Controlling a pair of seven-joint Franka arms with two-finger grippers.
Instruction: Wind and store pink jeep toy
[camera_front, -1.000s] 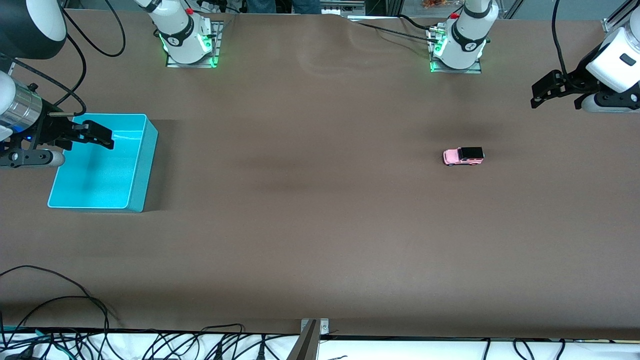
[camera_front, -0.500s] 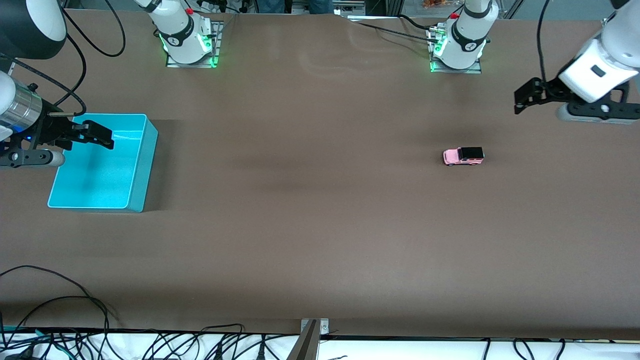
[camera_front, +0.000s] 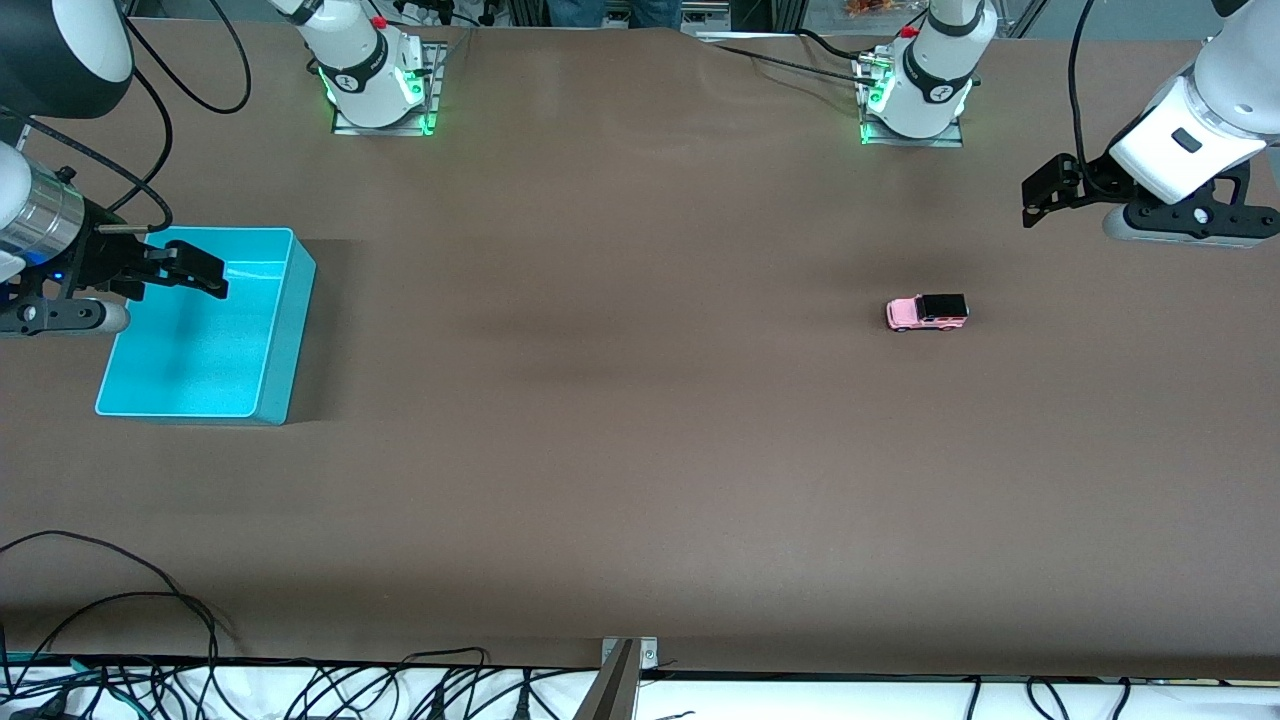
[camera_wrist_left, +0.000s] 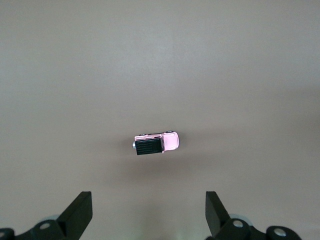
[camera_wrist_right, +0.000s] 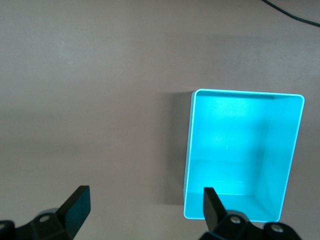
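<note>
A: Where did the left tool (camera_front: 1040, 190) hang?

B: Above bare tabletop (camera_front: 640, 450) at the left arm's end, fingers (camera_wrist_left: 80, 212) spread wide, holding nothing.

A: And the pink jeep toy (camera_front: 927, 312)?

B: It stood on its wheels on the tabletop, toward the left arm's end, apart from the tool and untouched. The left wrist view looked down on its black roof (camera_wrist_left: 149, 146).

A: The right tool (camera_front: 195, 272)?

B: That arm waited over the turquoise bin (camera_front: 285, 330) at its own end of the tabletop, fingers (camera_wrist_right: 75, 207) parted and holding nothing.

A: Was the bin near the toy?

B: No, well apart.
</note>
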